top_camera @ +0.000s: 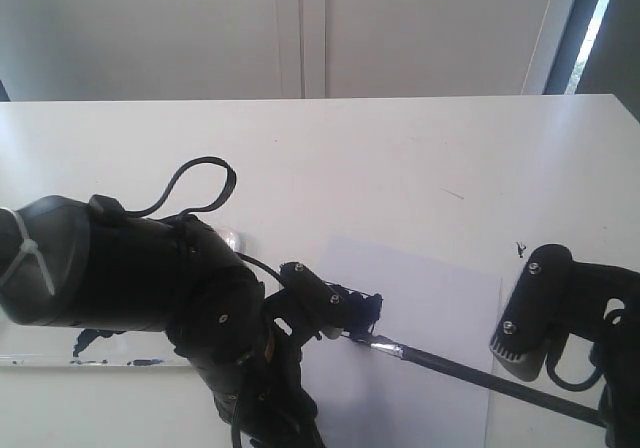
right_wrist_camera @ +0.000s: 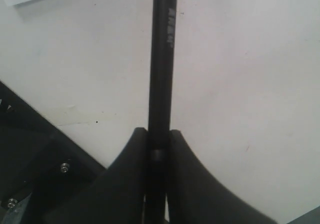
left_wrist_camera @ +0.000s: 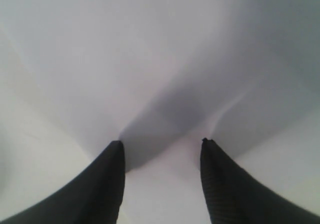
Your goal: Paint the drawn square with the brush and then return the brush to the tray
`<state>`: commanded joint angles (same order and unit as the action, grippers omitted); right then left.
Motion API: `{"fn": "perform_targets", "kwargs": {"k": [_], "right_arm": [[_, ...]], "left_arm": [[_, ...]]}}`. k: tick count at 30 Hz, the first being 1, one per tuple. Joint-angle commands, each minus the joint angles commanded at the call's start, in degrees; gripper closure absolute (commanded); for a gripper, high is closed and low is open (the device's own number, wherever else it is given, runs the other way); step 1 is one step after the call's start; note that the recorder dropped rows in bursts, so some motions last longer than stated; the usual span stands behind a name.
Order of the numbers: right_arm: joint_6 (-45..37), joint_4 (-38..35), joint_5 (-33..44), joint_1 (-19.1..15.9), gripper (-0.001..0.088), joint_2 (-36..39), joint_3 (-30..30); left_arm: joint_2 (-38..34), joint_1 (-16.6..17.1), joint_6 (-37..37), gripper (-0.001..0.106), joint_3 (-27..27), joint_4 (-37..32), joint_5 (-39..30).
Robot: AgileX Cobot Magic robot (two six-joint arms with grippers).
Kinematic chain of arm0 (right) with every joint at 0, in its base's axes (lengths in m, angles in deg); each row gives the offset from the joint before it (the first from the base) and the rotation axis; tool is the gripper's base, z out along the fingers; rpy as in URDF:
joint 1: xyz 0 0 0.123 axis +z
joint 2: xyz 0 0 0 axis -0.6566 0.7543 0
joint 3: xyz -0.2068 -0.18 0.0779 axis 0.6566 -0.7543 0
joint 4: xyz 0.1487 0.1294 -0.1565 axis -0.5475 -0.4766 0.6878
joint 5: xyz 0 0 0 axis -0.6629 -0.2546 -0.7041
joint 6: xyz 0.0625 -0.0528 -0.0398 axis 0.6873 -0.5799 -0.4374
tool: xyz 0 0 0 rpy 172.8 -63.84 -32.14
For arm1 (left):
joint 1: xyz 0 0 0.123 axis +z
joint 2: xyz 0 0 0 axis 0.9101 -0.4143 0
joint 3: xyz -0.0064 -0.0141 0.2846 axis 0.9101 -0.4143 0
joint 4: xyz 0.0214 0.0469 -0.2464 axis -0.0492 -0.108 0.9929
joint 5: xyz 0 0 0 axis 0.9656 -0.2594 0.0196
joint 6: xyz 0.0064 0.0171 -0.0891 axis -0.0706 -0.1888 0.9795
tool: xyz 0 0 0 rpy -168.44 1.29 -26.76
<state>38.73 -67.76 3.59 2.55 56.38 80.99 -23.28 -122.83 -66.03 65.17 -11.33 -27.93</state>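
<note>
Right gripper (right_wrist_camera: 159, 134) was clenched on the brush (top_camera: 470, 373), both fingers pinching the black handle low on its length; the right wrist view showed the handle running straight out from between the fingers, over the white table (top_camera: 400, 158), toward a corner of the paper sheet (top_camera: 430, 293). In the exterior view the brush lay at a shallow slant, rising from the lower right, where the right arm sat, across the sheet toward the middle. Silver ferrule (top_camera: 386, 346) was over the paper, and the tip reached the lower edge of the drawn square (top_camera: 372, 308). The square showed as a dark blue smear near the sheet's left edge, part of it hidden behind the left arm's gripper; whether the bristles touched the paper could not be told. Left gripper (left_wrist_camera: 162, 149) was released, fingers (left_wrist_camera: 107, 184) spread with nothing between them, tips down close to a blurred white surface in the left wrist view. In the exterior view that gripper sat just beside the square, on its left. The tray (top_camera: 30, 360) lay at the far left edge of the table, mostly behind the bulky left arm, blue splatters visible in it, well apart from the brush and the right gripper.
</note>
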Motion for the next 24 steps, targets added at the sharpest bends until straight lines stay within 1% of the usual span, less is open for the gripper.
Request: {"fn": "perform_targets", "kwargs": {"k": [10,24], "right_arm": [[2.6,2.1,0.0,0.0,0.0868,0.0,0.0],[2.6,1.6,0.0,0.0,0.0868,0.0,0.0]], "left_arm": [[0.0,0.0,0.0,0.053,0.0,0.0,-0.1],[0.0,0.0,0.0,0.053,0.0,0.0,-0.1]]}}
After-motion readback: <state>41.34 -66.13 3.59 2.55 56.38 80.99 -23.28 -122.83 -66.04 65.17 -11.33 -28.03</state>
